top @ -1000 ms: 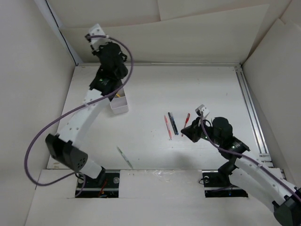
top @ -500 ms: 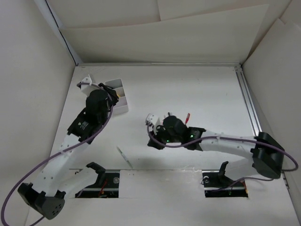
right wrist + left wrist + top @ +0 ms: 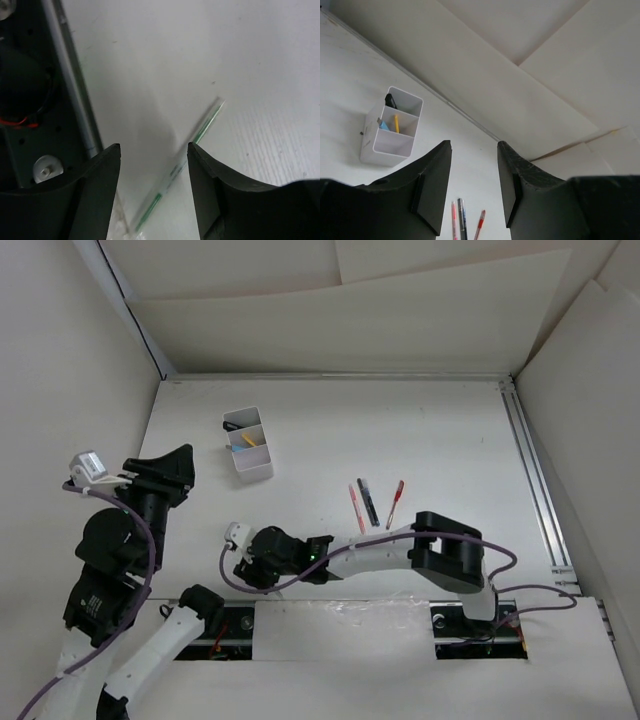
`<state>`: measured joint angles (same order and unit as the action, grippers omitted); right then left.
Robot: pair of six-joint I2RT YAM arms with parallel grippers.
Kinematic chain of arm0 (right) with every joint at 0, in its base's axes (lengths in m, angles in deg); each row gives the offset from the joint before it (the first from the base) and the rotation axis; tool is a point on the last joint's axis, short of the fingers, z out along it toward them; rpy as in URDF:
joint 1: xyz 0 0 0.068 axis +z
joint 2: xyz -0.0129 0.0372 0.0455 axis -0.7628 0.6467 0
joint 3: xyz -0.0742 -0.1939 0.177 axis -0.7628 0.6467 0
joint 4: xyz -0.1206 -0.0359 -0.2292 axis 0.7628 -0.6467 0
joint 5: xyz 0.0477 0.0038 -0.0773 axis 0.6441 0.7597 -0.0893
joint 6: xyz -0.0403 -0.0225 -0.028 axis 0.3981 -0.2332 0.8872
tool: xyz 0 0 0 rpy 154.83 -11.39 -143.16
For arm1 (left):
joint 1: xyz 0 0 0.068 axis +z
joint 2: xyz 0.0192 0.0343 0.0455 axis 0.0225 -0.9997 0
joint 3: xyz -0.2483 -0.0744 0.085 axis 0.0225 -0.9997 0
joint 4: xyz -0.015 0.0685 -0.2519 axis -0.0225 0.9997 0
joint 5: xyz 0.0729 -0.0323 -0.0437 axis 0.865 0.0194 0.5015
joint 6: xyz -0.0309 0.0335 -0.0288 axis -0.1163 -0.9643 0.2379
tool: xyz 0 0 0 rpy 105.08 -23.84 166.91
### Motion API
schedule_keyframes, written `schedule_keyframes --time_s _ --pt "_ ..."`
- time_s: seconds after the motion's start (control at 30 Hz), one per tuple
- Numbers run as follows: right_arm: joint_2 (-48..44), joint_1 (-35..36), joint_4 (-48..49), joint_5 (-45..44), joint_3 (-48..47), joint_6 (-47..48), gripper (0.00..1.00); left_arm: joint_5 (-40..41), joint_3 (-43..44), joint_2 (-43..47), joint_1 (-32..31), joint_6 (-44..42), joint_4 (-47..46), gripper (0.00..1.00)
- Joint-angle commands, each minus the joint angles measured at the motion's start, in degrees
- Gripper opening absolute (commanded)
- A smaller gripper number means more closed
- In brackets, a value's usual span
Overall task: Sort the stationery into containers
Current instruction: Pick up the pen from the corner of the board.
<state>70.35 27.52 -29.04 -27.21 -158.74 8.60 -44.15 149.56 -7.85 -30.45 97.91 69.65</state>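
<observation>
The white three-compartment container [image 3: 248, 446] [image 3: 390, 136] stands at the back left, with a yellow pen [image 3: 396, 123], a blue piece and a black highlighter [image 3: 390, 100] inside. Three pens lie mid-table: a pink one [image 3: 357, 507] [image 3: 454, 220], a dark one [image 3: 368, 502] and a red one [image 3: 396, 502] [image 3: 480, 222]. A thin clear pen with green ink [image 3: 187, 155] lies near the front edge, under my right gripper [image 3: 152, 147] [image 3: 250, 575], which is open over it and not touching. My left gripper [image 3: 472, 150] [image 3: 178, 472] is open, empty and raised at the near left.
The black base rail and mount [image 3: 60, 100] run close beside the green pen. Cardboard walls [image 3: 400, 320] close in the table on the back and sides. A metal rail [image 3: 530, 470] runs along the right edge.
My left arm drew back from the container to the near left and its jaws opened. My right arm swept left from the three pens to above the green pen, with its jaws opening.
</observation>
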Motion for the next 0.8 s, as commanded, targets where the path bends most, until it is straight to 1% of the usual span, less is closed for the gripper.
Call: schedule_keyframes --time_s 0.0,0.03,0.17,0.2,0.27,0.37,0.47,0.5,0.53,0.57,0.63,0.67,0.7,0.77 --pt "3.30 -0.33 -0.51 -7.61 -5.83 -0.04 0.61 -2.29 0.78 1.31 -0.10 -0.84 3.36 0.38" --pt "4.27 -0.33 -1.12 -8.68 -8.19 -0.56 0.61 -2.29 -0.53 1.93 -0.10 -1.63 3.36 0.38" --pt "9.97 -0.33 -4.90 -12.72 -14.17 -1.61 0.54 -2.29 -2.29 4.48 -0.10 -2.16 3.36 0.39" --pt "9.99 -0.33 -5.87 -14.04 -14.89 -2.23 0.52 -2.29 -2.30 5.18 -0.10 -2.16 4.06 0.39" --pt "10.52 -0.33 -6.40 -16.94 -14.90 -3.29 0.51 -2.29 -2.30 5.19 -0.10 -2.69 4.76 0.39" --pt "11.04 -1.56 -6.40 -15.38 -14.90 -4.43 0.45 -2.29 -2.30 5.19 -0.10 -3.30 5.29 0.40" --pt "11.75 -2.08 -6.40 -15.37 -14.19 -5.75 0.44 -2.81 -3.35 5.19 -0.10 -3.30 5.29 0.40" --pt "11.22 -2.08 -6.40 -15.98 -12.19 -5.75 0.28 -3.34 -4.66 5.19 -0.10 -3.30 4.08 0.40" --pt "11.22 -2.09 -6.40 -15.99 -12.17 -5.75 0.28 -3.35 -4.67 5.19 -0.10 -3.30 4.06 0.40" --pt "11.22 -2.09 -6.40 -15.99 -11.65 -5.75 0.19 -3.87 -4.67 5.19 -0.10 -3.30 4.06 0.40" --pt "11.22 -2.09 -6.40 -15.99 -11.04 -5.75 0.11 -3.87 -5.20 5.19 -0.10 -3.30 4.06 0.40" --pt "10.61 -2.69 -6.40 -16.51 -11.03 -5.75 0.02 -4.40 -5.20 4.67 -0.10 -3.30 3.54 0.40" --pt "9.56 -3.31 -6.40 -16.51 -10.33 -6.36 0.00 -4.40 -5.20 4.66 -0.10 -3.30 3.54 0.40" --pt "7.71 -4.19 -6.40 -16.51 -9.54 -6.37 0.00 -4.40 -5.20 4.66 -0.10 -3.30 3.54 0.40"
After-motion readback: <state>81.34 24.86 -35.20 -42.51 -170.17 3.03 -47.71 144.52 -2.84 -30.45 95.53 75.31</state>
